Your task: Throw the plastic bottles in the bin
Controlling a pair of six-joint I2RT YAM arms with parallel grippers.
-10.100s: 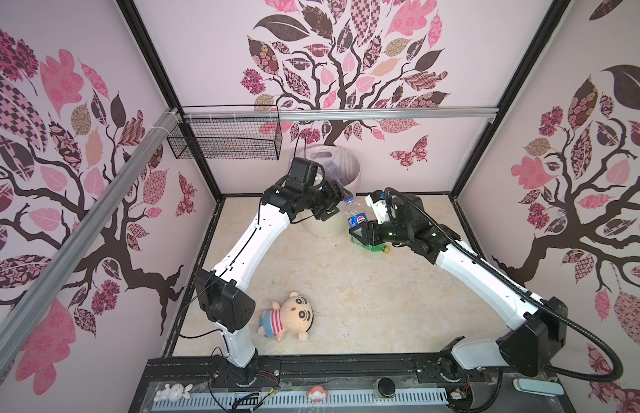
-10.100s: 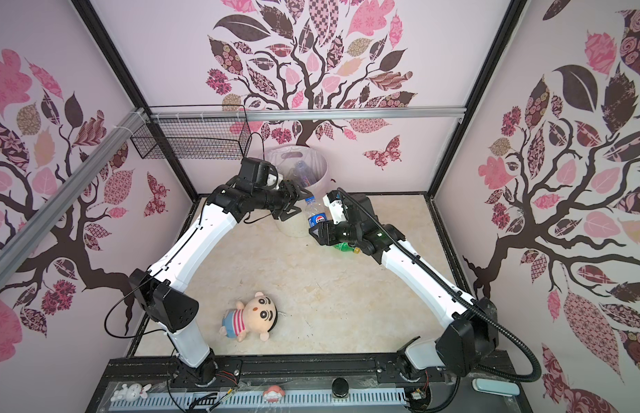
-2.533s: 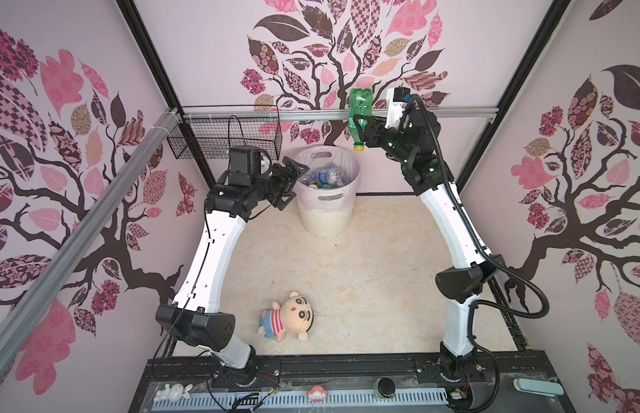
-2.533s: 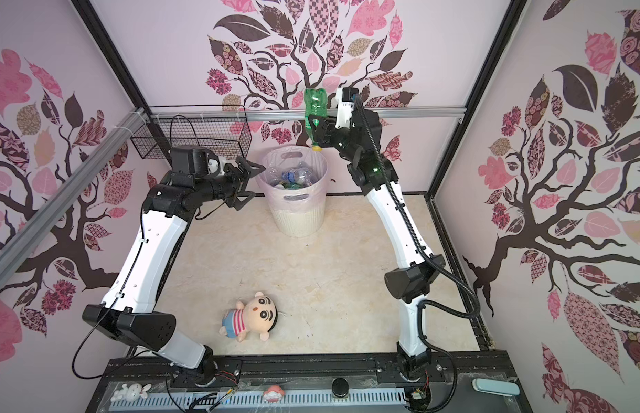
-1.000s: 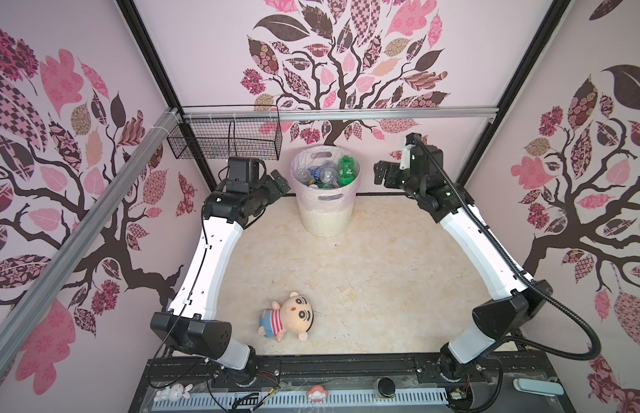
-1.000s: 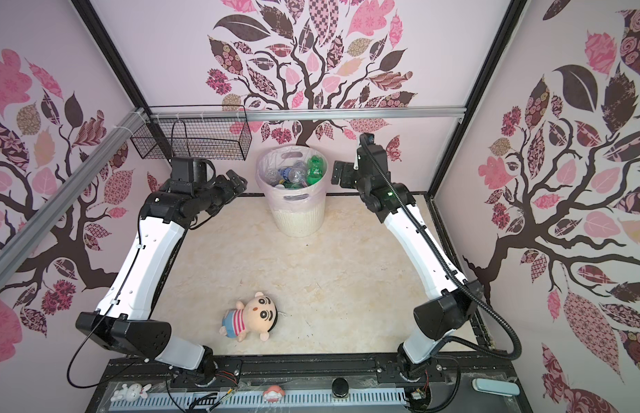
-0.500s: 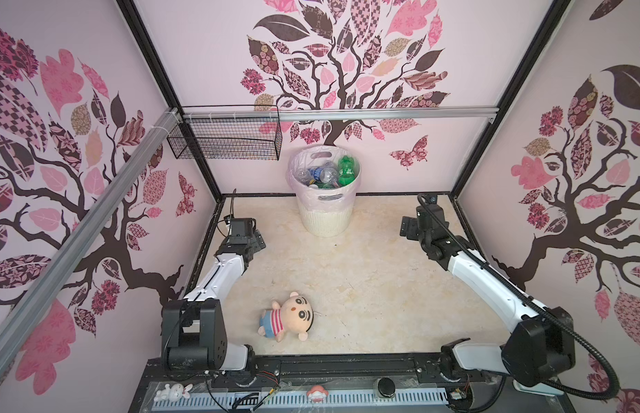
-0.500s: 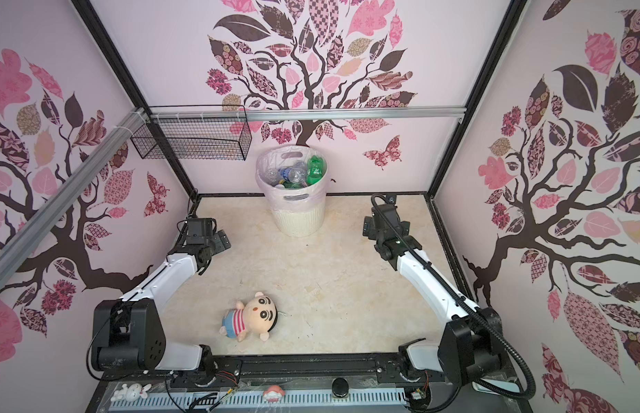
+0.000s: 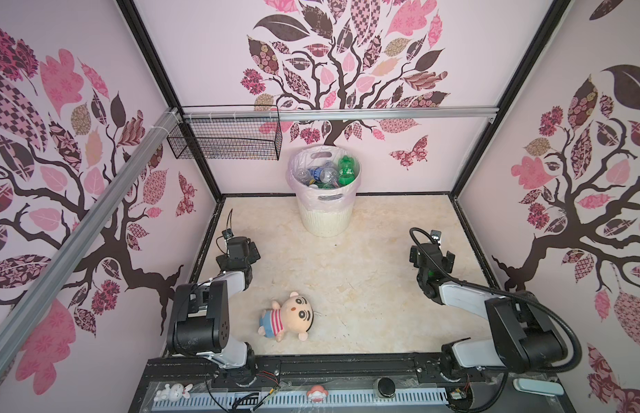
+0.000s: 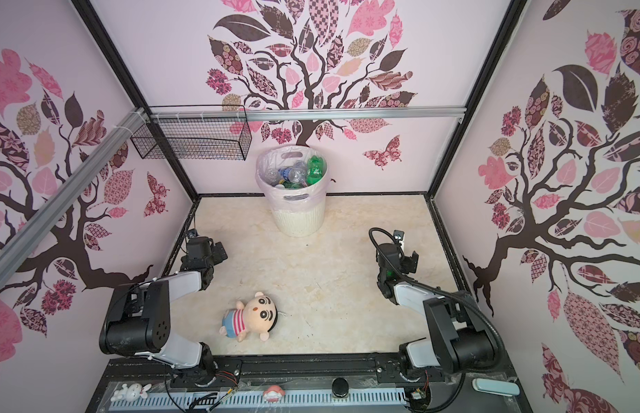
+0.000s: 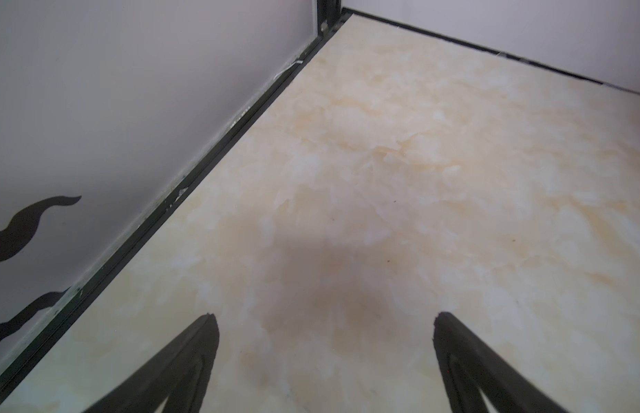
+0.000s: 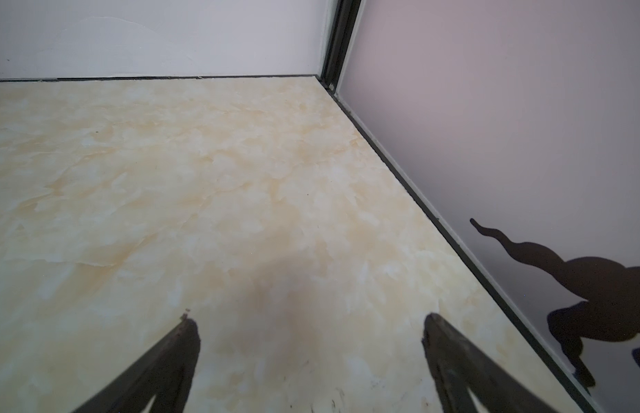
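The bin [image 9: 324, 218] [image 10: 298, 218], cream-white and ribbed with a pale pink liner, stands at the back middle of the floor. Several plastic bottles lie inside it: clear ones [image 9: 318, 175] and a green one [image 9: 347, 167] [image 10: 315, 167] on top at the right. No bottle shows on the floor. My left gripper [image 9: 244, 247] [image 10: 209, 253] hangs low by the left wall, open and empty [image 11: 325, 318]. My right gripper [image 9: 433, 255] [image 10: 400, 262] sits low near the right wall, open, with only bare floor between its fingers [image 12: 309, 321].
A plush doll in a striped shirt [image 9: 288, 320] lies on the floor near the front, between the arms. A black wire-mesh basket [image 9: 225, 143] hangs on the back wall at the left, under an aluminium rail [image 9: 383, 113]. Walls close in on three sides.
The green bottle that my right gripper held above the bin now lies in the bin. Both arms have drawn back from the bin and folded down low toward the front sides.
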